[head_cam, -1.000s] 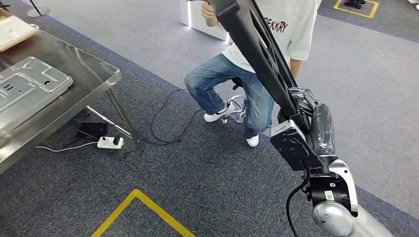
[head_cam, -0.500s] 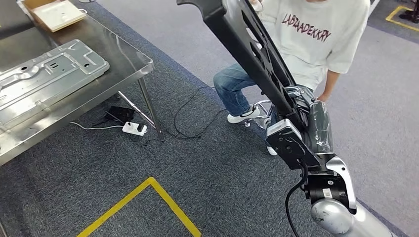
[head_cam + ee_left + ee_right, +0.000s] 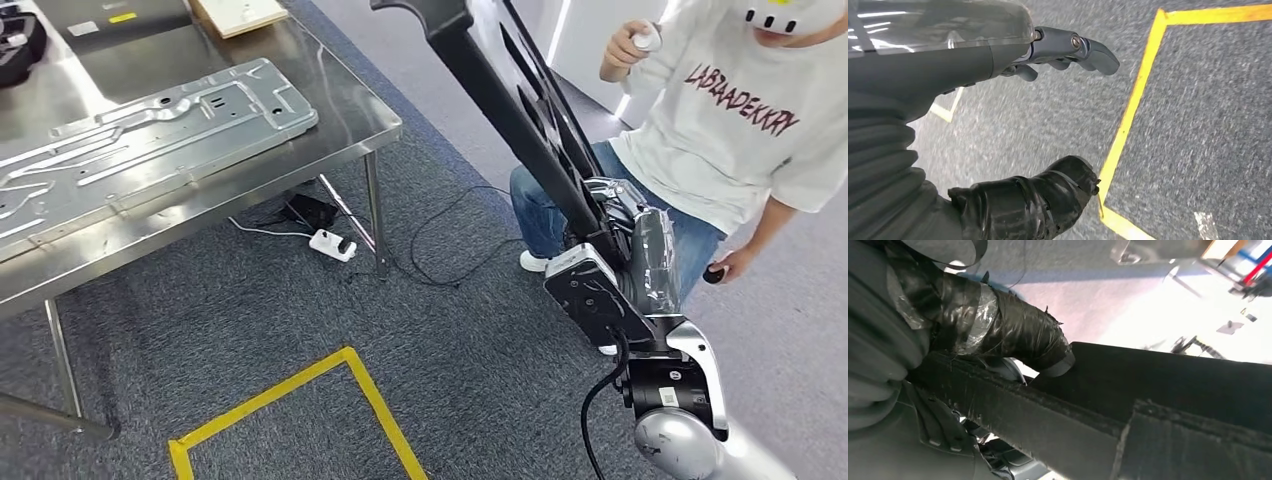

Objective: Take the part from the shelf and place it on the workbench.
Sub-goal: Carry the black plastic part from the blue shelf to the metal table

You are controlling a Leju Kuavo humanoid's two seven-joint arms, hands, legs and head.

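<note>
Gripping long black part [image 3: 520, 120] in right hand [image 3: 625, 235]; workbench [image 3: 370, 125] nearby

One black part [image 3: 520, 110], one workbench [image 3: 330, 140]

Black part [image 3: 500, 95], silver workbench [image 3: 330, 140], grey carpet [image 3: 250, 320] — yellow tape lines [image 3: 300, 385]

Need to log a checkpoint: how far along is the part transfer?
Pickup looks done: the right hand grips the long black part, raised off the floor. In hand is the carry; the workbench stands off to the left. Left: setting the part on it, beside the metal panel. The left hand holds nothing.
</note>
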